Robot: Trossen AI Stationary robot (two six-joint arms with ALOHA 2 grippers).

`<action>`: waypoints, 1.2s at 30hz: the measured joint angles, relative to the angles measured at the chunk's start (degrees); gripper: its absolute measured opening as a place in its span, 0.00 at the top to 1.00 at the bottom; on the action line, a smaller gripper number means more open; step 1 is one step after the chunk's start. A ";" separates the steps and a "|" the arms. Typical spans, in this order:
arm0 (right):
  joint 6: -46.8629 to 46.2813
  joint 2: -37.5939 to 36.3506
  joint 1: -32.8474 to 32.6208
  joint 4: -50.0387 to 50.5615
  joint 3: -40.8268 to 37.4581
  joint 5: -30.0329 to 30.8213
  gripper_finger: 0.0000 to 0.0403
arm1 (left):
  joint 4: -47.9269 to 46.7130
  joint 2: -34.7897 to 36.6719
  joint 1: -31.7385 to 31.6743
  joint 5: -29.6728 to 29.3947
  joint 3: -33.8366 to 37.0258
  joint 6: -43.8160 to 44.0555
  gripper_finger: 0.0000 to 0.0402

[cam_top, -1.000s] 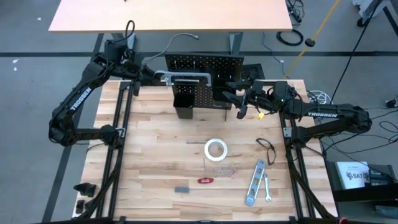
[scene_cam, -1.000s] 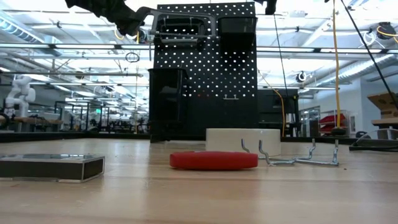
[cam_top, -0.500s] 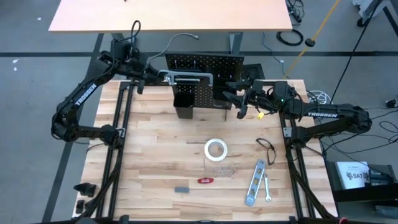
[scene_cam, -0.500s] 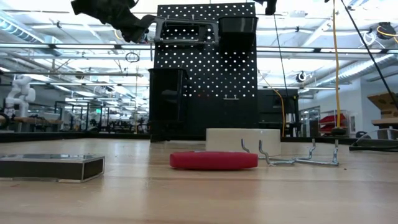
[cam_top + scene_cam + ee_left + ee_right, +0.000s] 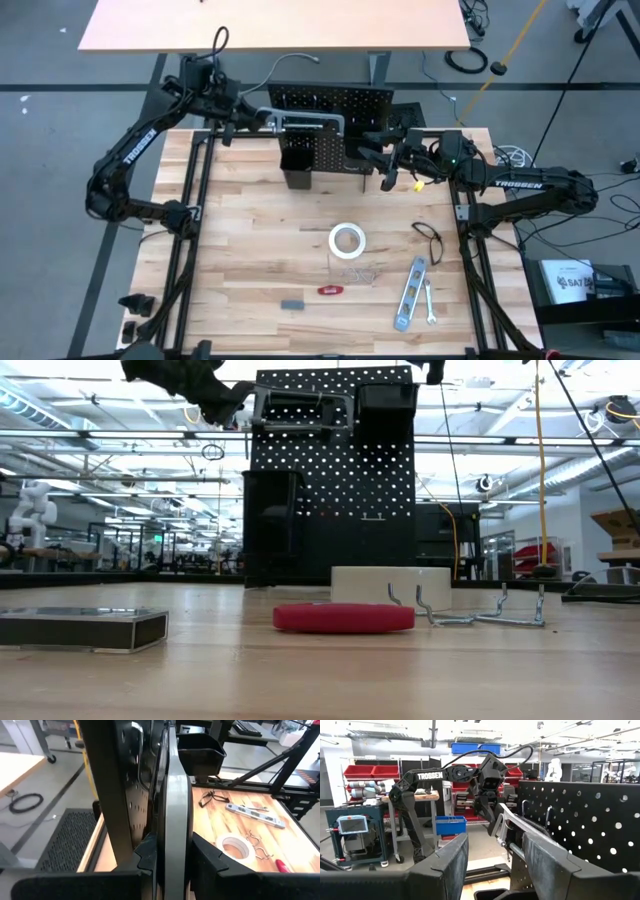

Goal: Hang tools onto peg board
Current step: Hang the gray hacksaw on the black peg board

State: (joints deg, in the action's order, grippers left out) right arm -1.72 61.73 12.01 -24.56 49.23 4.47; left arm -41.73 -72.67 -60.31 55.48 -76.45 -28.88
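The peg board (image 5: 330, 108) stands upright at the table's far edge, a black bin (image 5: 295, 165) on its front. My left gripper (image 5: 252, 119) is at the board's top left, shut on the grey hacksaw, which lies level along the board's upper part (image 5: 300, 405). The hacksaw's bar (image 5: 177, 815) runs beside the board (image 5: 125, 780). My right gripper (image 5: 383, 162) waits open at the board's right side, nothing between its fingers (image 5: 492, 865). On the table lie the white tape roll (image 5: 347, 240), red-handled tool (image 5: 331, 290), level (image 5: 410, 292) and wrench (image 5: 430, 304). My left gripper pinches the hacksaw's grey bar (image 5: 176, 851) between its two fingers (image 5: 150, 857), at the bar's left end. The fingers come from the table's left, slanting a little down, and lie along the bar. The hacksaw is lifted clear of the table, level, close against the board's front.
Loose metal hooks (image 5: 365, 270) lie by the tape roll; black eyeglasses (image 5: 430, 240) lie at the right. A small dark block (image 5: 291, 303) sits near the front edge. A second black bin (image 5: 383, 400) hangs high on the board. Bare wood lies in the middle and left.
My left gripper has gone a little toward the table's right and far edge, carrying the hacksaw along the peg board's top. The hacksaw has stayed level and now sits closer to the board. My right gripper has kept still.
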 joint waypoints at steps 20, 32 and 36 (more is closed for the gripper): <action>0.02 0.00 0.00 0.50 -0.01 0.00 0.55 | -2.48 -1.22 0.17 -4.07 -0.11 0.67 0.72; 0.02 -0.02 0.00 0.72 -0.01 0.02 0.55 | -2.08 -1.31 0.09 -7.74 -0.11 1.79 0.56; 0.02 0.00 0.00 0.81 0.00 0.02 0.55 | -2.08 -1.28 0.09 -7.47 -0.11 1.79 0.56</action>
State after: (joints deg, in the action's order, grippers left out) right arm -1.69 61.73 12.01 -23.75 49.23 4.49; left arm -43.81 -73.95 -60.23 48.01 -76.55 -27.09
